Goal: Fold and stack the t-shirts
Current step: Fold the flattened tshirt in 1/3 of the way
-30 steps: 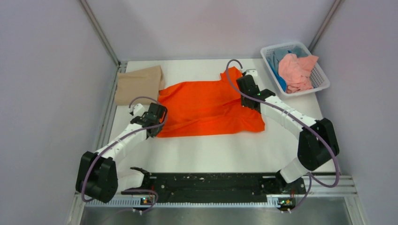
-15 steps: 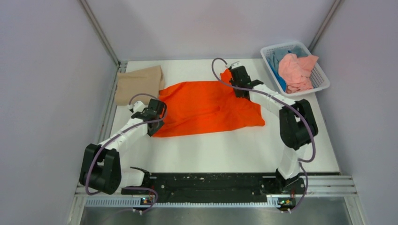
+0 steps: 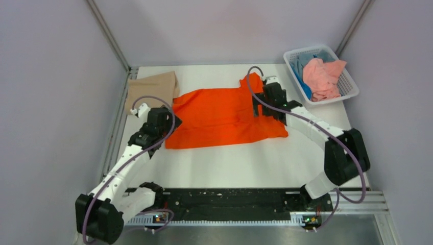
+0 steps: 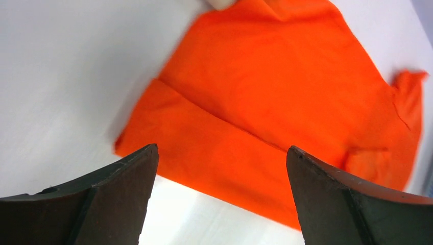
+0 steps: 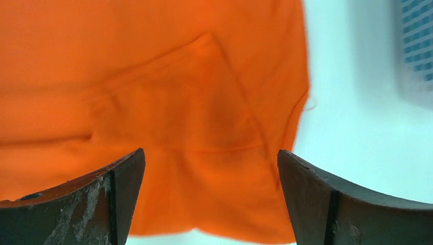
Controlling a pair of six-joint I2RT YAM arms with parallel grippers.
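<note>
A bright orange t-shirt [image 3: 224,117] lies flat across the middle of the table, its near edge folded over in a band [image 4: 204,153]. My left gripper [image 3: 163,120] hovers over the shirt's left end. In the left wrist view this gripper [image 4: 220,148] is open and holds nothing. My right gripper [image 3: 258,104] hangs over the shirt's right end. The right wrist view shows it [image 5: 210,151] open and empty above a folded sleeve [image 5: 194,97]. A tan-beige t-shirt [image 3: 150,92] lies at the back left, touching the orange one. Salmon-pink [image 3: 321,76] and blue [image 3: 305,87] t-shirts sit in the basket.
A white lattice basket [image 3: 349,91] stands at the back right corner, also blurred at the top right of the right wrist view [image 5: 416,51]. Grey walls close in the left, right and back. A black rail [image 3: 230,196] runs along the near edge.
Both grippers have gone from shut to open and let go of the orange shirt. The left arm has stretched out and its gripper has risen. The right arm swung left, then back.
</note>
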